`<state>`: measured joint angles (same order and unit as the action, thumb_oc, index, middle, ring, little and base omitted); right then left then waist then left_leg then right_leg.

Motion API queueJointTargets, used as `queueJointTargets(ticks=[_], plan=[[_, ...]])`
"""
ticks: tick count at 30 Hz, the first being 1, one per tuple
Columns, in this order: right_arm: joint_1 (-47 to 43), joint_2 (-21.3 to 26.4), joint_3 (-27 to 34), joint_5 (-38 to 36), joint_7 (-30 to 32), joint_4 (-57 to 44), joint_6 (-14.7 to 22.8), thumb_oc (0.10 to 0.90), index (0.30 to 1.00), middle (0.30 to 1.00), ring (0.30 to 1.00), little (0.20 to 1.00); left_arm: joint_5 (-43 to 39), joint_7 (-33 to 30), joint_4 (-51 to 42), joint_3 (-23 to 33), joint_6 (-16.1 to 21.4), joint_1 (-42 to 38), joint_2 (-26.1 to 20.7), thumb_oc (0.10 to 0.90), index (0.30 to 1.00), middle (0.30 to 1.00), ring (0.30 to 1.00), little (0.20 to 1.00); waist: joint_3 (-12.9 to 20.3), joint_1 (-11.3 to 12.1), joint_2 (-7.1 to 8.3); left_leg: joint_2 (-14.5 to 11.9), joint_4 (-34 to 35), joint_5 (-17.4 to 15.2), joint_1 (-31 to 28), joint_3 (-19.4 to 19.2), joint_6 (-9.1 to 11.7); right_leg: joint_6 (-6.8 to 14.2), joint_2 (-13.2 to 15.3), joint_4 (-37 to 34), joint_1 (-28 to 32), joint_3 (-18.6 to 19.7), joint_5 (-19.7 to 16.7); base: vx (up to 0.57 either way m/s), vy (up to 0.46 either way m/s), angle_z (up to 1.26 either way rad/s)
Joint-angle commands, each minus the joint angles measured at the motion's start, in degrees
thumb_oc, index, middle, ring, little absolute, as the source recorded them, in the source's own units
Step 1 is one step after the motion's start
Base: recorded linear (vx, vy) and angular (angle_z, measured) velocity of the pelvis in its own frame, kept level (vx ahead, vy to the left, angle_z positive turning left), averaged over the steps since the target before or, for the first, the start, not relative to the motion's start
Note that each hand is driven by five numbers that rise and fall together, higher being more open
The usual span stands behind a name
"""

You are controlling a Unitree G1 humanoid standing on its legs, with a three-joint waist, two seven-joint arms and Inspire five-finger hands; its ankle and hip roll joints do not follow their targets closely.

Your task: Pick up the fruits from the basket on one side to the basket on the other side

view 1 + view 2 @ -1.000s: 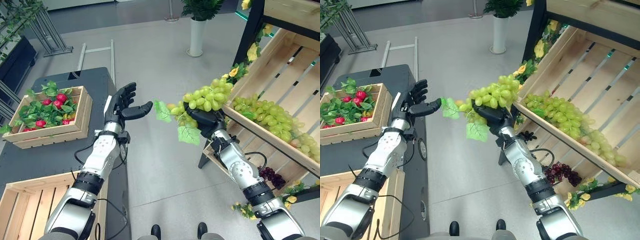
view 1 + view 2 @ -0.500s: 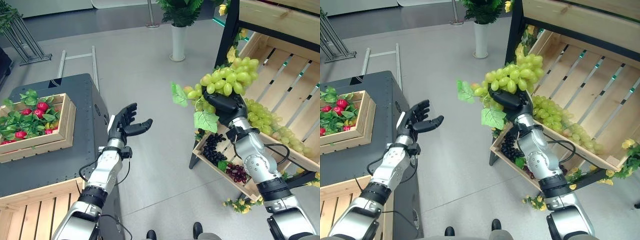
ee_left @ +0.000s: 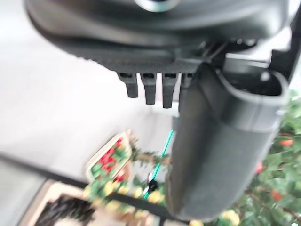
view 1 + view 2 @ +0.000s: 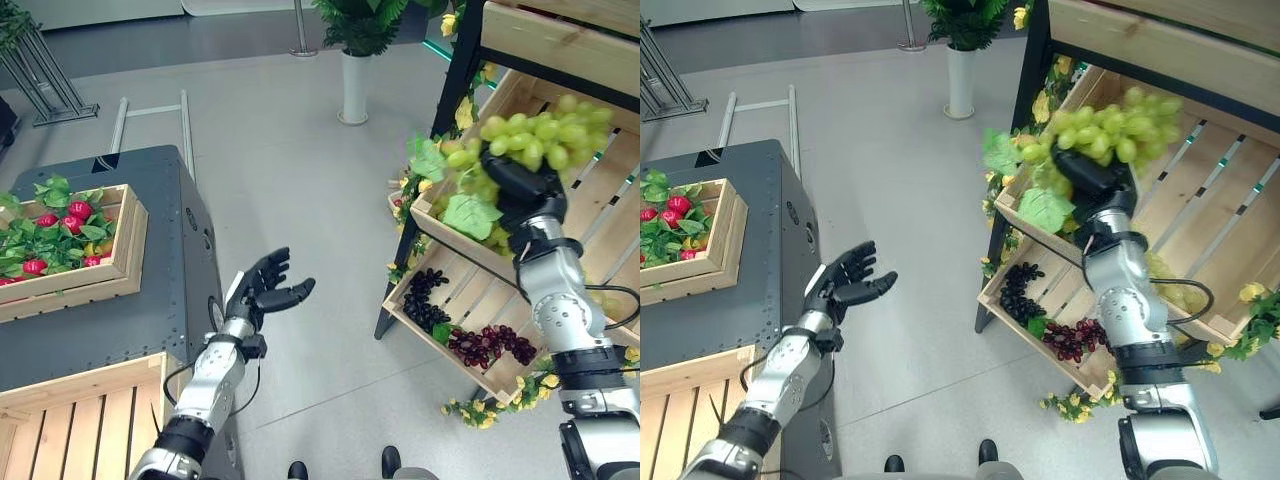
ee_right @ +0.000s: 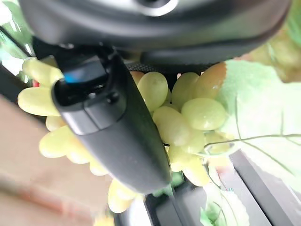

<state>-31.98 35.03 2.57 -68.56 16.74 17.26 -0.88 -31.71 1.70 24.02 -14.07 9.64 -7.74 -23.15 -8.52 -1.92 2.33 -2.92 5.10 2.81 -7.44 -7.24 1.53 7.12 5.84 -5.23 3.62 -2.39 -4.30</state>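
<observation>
My right hand is shut on a bunch of green grapes with green leaves, held up in front of the slanted wooden crate on the rack at the right. In the right wrist view the grapes press against my palm beside the thumb. More green grapes lie lower in that crate. My left hand hangs open over the floor with nothing in it, beside the dark table. An empty wooden crate sits at the table's near edge.
A wooden crate of red fruit and leaves stands on the dark table at the left. The rack's lower crate holds dark grapes. A potted plant in a white vase stands on the floor behind. Metal stands are at far left.
My right hand has carried the green grape bunch rightwards and up, over the rack's slanted crate. My left hand has dropped lower and stays open. The camera view has shifted.
</observation>
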Motion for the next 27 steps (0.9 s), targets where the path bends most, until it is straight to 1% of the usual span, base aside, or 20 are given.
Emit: queueJointTargets(ticks=[1,2,5,7,9,12,14,18,20,21,22,24,25,27], plan=[[-11.36,7.61,5.15,-5.46,1.53,7.15,4.71,0.400,0.300,0.300,0.300,0.300,-1.41,0.77,-2.93,-1.63,8.43,-3.00,-2.74,0.800,0.900,0.900,0.900,0.900,7.29,1.04,0.42,0.55,-0.10,-2.09,1.04,4.32,0.42,-3.60,-2.14,0.23,1.67,-0.58,-1.11,0.00,0.000,0.00],[-12.44,9.52,5.19,-7.36,1.91,11.34,4.61,0.400,0.300,0.300,0.300,0.300,-2.25,0.30,-2.49,-2.21,8.73,-2.73,-3.21,0.800,0.900,0.900,0.900,0.900,7.35,1.11,0.40,0.46,-0.10,-2.01,1.13,4.37,0.55,-3.60,-2.17,0.23,1.66,-0.64,-1.10,0.00,0.000,0.00],[-13.56,11.58,5.38,-9.81,1.84,16.91,4.59,0.400,0.300,0.300,0.300,0.300,-2.53,-0.04,-2.38,-2.53,8.89,-2.55,-3.64,0.800,0.900,0.900,0.900,0.900,7.34,1.18,0.29,0.43,-0.10,-1.86,1.34,4.61,0.70,-3.68,-2.26,0.23,1.56,-0.75,-1.12,0.00,0.000,0.00],[-14.18,13.50,5.81,-14.19,2.95,22.11,4.25,0.400,0.300,0.300,0.300,0.300,-2.64,-0.78,-2.77,-2.78,8.53,-2.27,-4.36,0.800,0.900,0.900,0.900,0.900,7.23,1.24,0.14,0.40,-0.10,-1.62,1.60,4.78,0.86,-3.74,-2.34,0.24,1.47,-0.89,-1.20,0.00,0.000,0.00],[-14.13,14.41,5.88,-17.56,4.01,24.56,4.10,0.400,0.300,0.300,0.300,0.300,-3.05,-1.16,-2.48,-2.95,8.66,-2.06,-4.80,0.800,0.900,0.900,0.900,0.900,7.27,1.18,0.03,0.40,-0.10,-1.50,1.73,4.96,0.93,-3.80,-2.39,0.24,1.41,-0.86,-1.19,0.00,0.000,0.00],[-14.19,15.29,6.40,-19.81,5.27,27.82,4.50,0.400,0.300,0.300,0.300,0.300,-3.36,-1.35,-2.07,-3.39,9.06,-1.93,-5.09,0.800,0.900,0.900,0.900,0.900,7.38,1.14,-0.08,0.38,-0.10,-1.44,1.74,5.02,0.99,-3.88,-2.46,0.26,1.43,-0.86,-1.17,0.00,0.000,0.00],[-14.58,16.51,7.09,-20.78,7.08,31.03,4.24,0.400,0.300,0.300,0.300,0.300,-3.68,-1.32,-2.02,-3.91,9.05,-2.14,-5.26,0.800,0.900,0.900,0.900,0.900,7.55,1.18,-0.17,0.39,-0.10,-1.40,1.79,5.09,1.07,-3.90,-2.47,0.32,1.42,-0.94,-1.17,0.00,0.000,0.00],[-14.96,17.73,7.51,-19.39,7.51,35.44,2.21,0.400,0.300,0.300,0.300,0.300,-3.49,-1.61,-2.04,-5.19,8.97,-2.92,-5.31,0.800,0.900,0.900,0.900,0.900,7.51,1.26,-0.37,0.51,-0.10,-1.35,1.72,5.21,1.07,-3.97,-2.49,0.39,1.43,-1.10,-1.24,0.00,0.000,0.00],[-15.52,18.55,7.10,-17.19,6.56,38.13,-0.32,0.408,0.312,0.312,0.312,0.312,-3.72,-2.00,-2.32,-5.96,8.83,-3.44,-5.46,0.800,0.900,0.900,0.900,0.900,7.42,1.34,-0.47,0.50,-0.10,-1.26,1.76,5.28,1.12,-4.00,-2.46,0.40,1.40,-1.21,-1.26,0.00,0.000,0.00],[-15.74,18.81,6.82,-15.15,4.85,39.19,-2.28,0.595,0.592,0.592,0.592,0.592,-3.81,-1.97,-2.36,-6.10,8.73,-3.67,-5.48,0.800,0.900,0.900,0.900,0.900,7.37,1.41,-0.50,0.47,-0.10,-1.23,1.76,5.28,1.14,-4.00,-2.45,0.39,1.42,-1.27,-1.27,0.00,0.000,0.00],[-15.85,18.97,6.48,-13.23,3.31,40.00,-3.77,0.800,0.900,0.900,0.900,0.900,-3.86,-2.00,-2.49,-6.21,8.52,-3.87,-5.49,0.800,0.900,0.900,0.900,0.900,7.34,1.47,-0.49,0.43,-0.10,-1.21,1.75,5.27,1.16,-4.00,-2.44,0.38,1.45,-1.32,-1.26,0.00,0.000,0.00],[-15.92,19.39,3.16,-5.75,-2.31,40.54,-10.53,0.800,0.900,0.900,0.900,0.900,-3.71,-2.26,-2.86,-6.18,7.82,-4.61,-5.50,0.800,0.900,0.900,0.900,0.900,7.10,1.39,-0.28,0.42,-0.10,-1.00,1.75,5.27,1.22,-3.99,-2.39,0.40,1.42,-1.29,-1.40,0.00,0.000,0.00],[-15.49,20.19,1.76,-0.51,-5.77,40.90,-13.30,0.800,0.900,0.900,0.900,0.900,-3.69,-2.12,-2.89,-5.95,7.61,-4.72,-5.60,0.800,0.900,0.900,0.900,0.900,7.07,1.23,-0.14,0.43,-0.10,-0.96,1.79,5.25,1.25,-3.98,-2.41,0.43,1.28,-1.20,-1.44,0.00,0.000,0.00],[-14.97,21.83,-0.47,8.10,-11.38,41.61,-15.56,0.800,0.900,0.900,0.900,0.900,-3.40,-2.00,-2.94,-5.81,7.43,-4.80,-5.61,0.800,0.900,0.900,0.900,0.900,6.90,1.04,0.15,0.41,-0.10,-0.88,1.85,5.12,1.26,-3.97,-2.43,0.47,1.15,-1.10,-1.51,0.00,0.000,0.00]])
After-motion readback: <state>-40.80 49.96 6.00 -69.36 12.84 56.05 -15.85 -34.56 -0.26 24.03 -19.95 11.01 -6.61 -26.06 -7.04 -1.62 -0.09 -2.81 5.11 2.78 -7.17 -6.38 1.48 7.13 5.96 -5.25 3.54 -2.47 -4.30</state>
